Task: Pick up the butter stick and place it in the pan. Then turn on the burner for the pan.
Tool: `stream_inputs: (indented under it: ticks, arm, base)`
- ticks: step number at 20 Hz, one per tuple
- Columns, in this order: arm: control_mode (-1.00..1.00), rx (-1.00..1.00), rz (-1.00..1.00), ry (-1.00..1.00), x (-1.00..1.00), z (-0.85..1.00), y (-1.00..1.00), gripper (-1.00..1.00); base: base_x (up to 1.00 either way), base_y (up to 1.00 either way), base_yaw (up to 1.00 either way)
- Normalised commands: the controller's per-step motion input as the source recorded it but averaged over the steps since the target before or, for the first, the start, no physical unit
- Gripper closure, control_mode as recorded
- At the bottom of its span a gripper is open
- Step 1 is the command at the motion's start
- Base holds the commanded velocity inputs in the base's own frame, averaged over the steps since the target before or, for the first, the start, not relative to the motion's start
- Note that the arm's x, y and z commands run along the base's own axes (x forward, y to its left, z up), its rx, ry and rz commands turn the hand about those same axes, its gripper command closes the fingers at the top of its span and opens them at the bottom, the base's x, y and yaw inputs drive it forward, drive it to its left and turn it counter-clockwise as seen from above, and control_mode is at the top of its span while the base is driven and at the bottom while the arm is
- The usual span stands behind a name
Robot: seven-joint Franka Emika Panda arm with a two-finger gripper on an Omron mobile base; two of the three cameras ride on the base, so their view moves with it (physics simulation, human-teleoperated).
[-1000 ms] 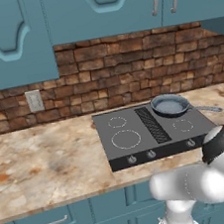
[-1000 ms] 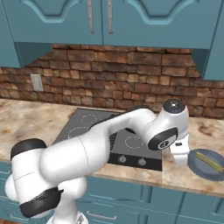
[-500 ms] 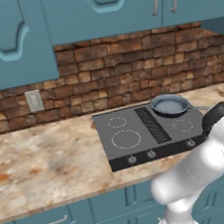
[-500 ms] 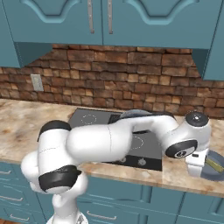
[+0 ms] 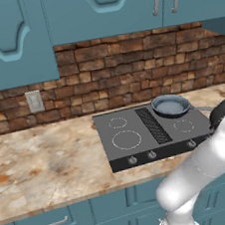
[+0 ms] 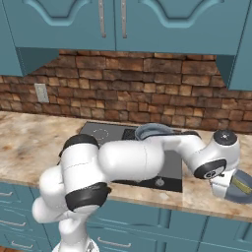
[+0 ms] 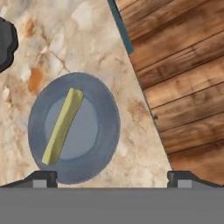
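— While the arm reaches far out to the right end of the counter [image 5: 46, 163], where's the butter stick [image 7: 62, 126]?

— Lying on a round grey plate [image 7: 105, 144] on the marbled countertop, seen from the hand camera. It's a thin pale yellow bar, laid diagonally across the plate's middle. From the right base camera, the same butter stick [image 6: 241, 185] shows as a yellowish strip on the plate [image 6: 245, 196], just past the arm's wrist.

— Gripper?

— The gripper [image 7: 112, 177] has its jaws spread wide apart, nothing between them. One fingertip sits at the plate's lower edge in the hand view, the other is over bare counter toward the counter's edge. The butter lies left of the midline between them, not touched.

— And the pan [image 5: 171, 106]?

— Grey-blue, on the back right burner of the dark cooktop [image 5: 133, 139], with its thin handle pointing right. In the right base view the pan [image 6: 153, 131] peeks out behind the arm's white forearm. Well apart from the plate.

— Anything else?

— Knobs [image 5: 151, 155] in a row along the cooktop's front edge. Brick backsplash [image 5: 119, 68], blue cabinets [image 5: 96, 8] above, wall outlet [image 5: 34, 100] at left. Wooden floor [image 7: 183, 65] shows past the counter edge in the hand view.
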Motion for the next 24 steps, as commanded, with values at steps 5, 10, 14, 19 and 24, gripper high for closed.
stream_inputs:
  ticks: [5,10,14,19,24]
  arm:
    - [-1.00,0.02,0.00,0.00,0.31,-0.07,-0.25,-1.00]
    - [-1.00,0.01,0.00,0.00,0.26,-0.21,-0.16,-1.00]
    - [-1.00,0.00,0.00,0.00,0.12,-0.43,-0.09,-1.00]
    - [-1.00,0.00,0.00,-0.01,0.04,-0.28,-0.13,-1.00]
    - [-1.00,0.00,0.00,0.00,0.02,-0.16,-0.23,-1.00]
  base:
    - [0.00,0.00,0.00]
    - [0.00,0.00,0.00]
    - [0.00,0.00,0.00]
    - [0.00,0.00,0.00]
    - [0.00,0.00,0.00]
